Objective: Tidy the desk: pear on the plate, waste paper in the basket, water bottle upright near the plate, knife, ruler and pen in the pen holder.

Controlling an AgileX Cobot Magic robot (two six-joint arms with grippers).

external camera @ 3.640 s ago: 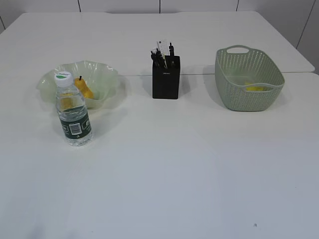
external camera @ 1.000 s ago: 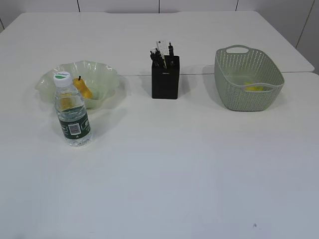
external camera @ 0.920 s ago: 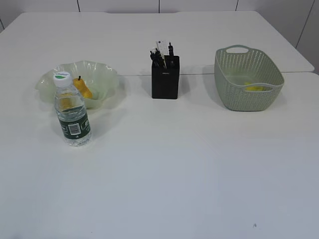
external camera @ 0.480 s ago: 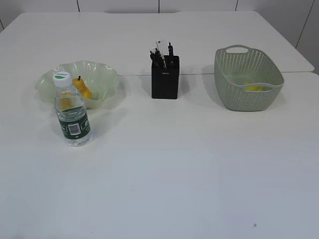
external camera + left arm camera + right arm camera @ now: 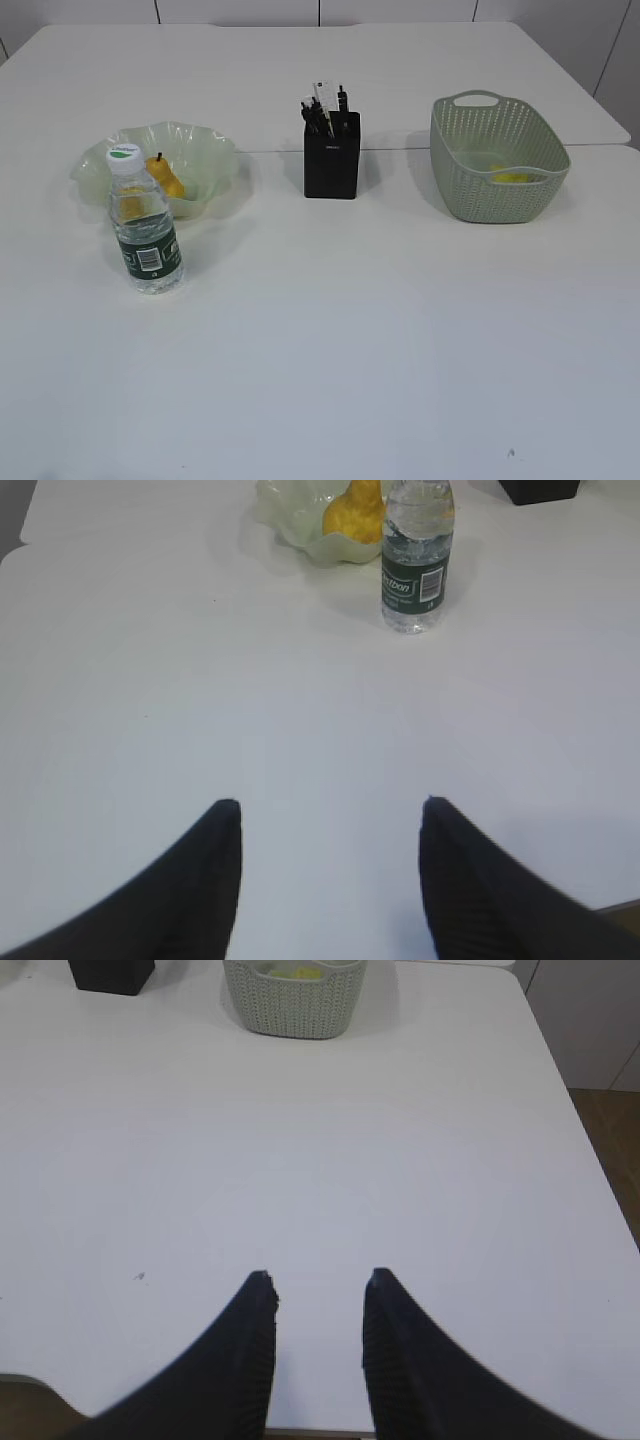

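The yellow-orange pear [image 5: 167,177] lies in the pale green ruffled plate [image 5: 215,150] at the left. Just in front of the plate the water bottle [image 5: 145,225] stands upright. The black pen holder [image 5: 332,156] at the middle back holds several dark items; I cannot tell knife, ruler and pen apart. Something yellow [image 5: 514,177] lies inside the sage green basket [image 5: 497,158] at the right. Neither arm shows in the exterior view. My left gripper [image 5: 328,805] is open over bare desk, well short of the bottle [image 5: 416,556]. Over bare desk my right gripper [image 5: 318,1276] is open and empty.
The white desk [image 5: 350,330] stretches wide in front of the objects. Its right edge [image 5: 590,1150] shows in the right wrist view, with floor beyond. The basket [image 5: 295,1005] and pen holder [image 5: 112,975] sit far ahead of the right gripper.
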